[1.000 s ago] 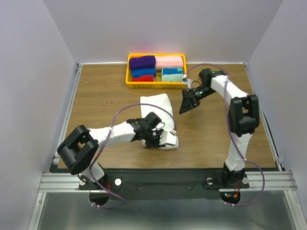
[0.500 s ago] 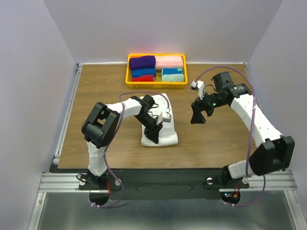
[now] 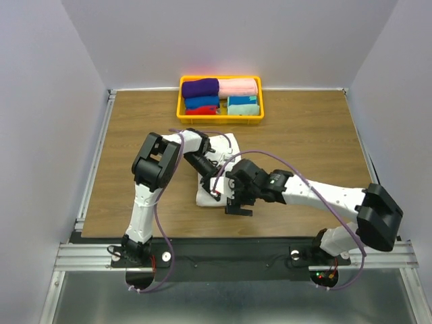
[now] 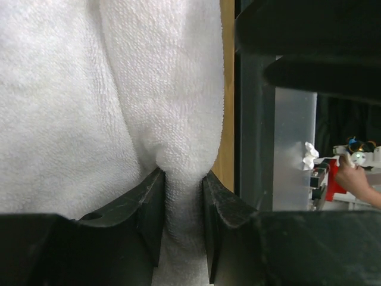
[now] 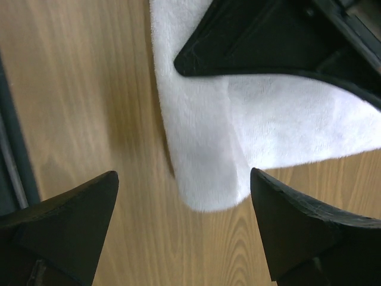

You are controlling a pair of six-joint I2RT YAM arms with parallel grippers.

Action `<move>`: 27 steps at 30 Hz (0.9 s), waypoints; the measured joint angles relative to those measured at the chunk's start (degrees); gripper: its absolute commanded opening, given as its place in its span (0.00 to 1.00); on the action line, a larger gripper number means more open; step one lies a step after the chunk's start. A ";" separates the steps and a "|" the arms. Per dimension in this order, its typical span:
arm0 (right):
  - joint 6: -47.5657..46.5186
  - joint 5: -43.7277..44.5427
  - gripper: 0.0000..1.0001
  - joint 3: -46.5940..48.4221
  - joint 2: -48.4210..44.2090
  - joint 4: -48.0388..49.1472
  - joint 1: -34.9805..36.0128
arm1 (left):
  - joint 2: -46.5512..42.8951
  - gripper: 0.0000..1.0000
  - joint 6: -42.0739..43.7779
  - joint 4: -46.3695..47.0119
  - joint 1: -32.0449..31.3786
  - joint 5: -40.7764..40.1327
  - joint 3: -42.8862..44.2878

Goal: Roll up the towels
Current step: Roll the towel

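Note:
A white towel (image 3: 228, 146) lies flat on the wooden table, just in front of the basket. My left gripper (image 3: 210, 182) is on the towel's near part; in the left wrist view it (image 4: 183, 179) is shut on a pinched-up fold of the towel (image 4: 172, 89). My right gripper (image 3: 237, 208) is at the towel's near edge. In the right wrist view it (image 5: 183, 174) is open and empty, its jaws wide on either side of the towel's rounded corner (image 5: 208, 179), and above the wood.
A yellow basket (image 3: 179, 101) at the back of the table (image 3: 304, 142) holds several rolled towels: purple, pink, blue, red and teal. The left gripper's black finger (image 5: 268, 36) lies across the towel close to my right gripper. Purple cables loop over the towel.
My right arm has swung from the right side of the table down and left to the towel's near edge. My left gripper has stayed on the towel, shifting slightly.

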 measured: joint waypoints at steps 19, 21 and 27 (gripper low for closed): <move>-2.64 10.12 0.01 -5.60 11.43 18.86 7.45 | 1.01 0.60 1.09 -4.61 1.44 -1.42 0.74; -1.60 8.07 0.00 -4.90 11.45 17.40 7.34 | -0.50 0.62 1.25 -3.76 1.44 -3.78 0.74; 1.79 0.52 0.00 -1.03 12.92 11.15 5.22 | -5.73 0.63 1.11 -2.12 3.48 -11.85 1.44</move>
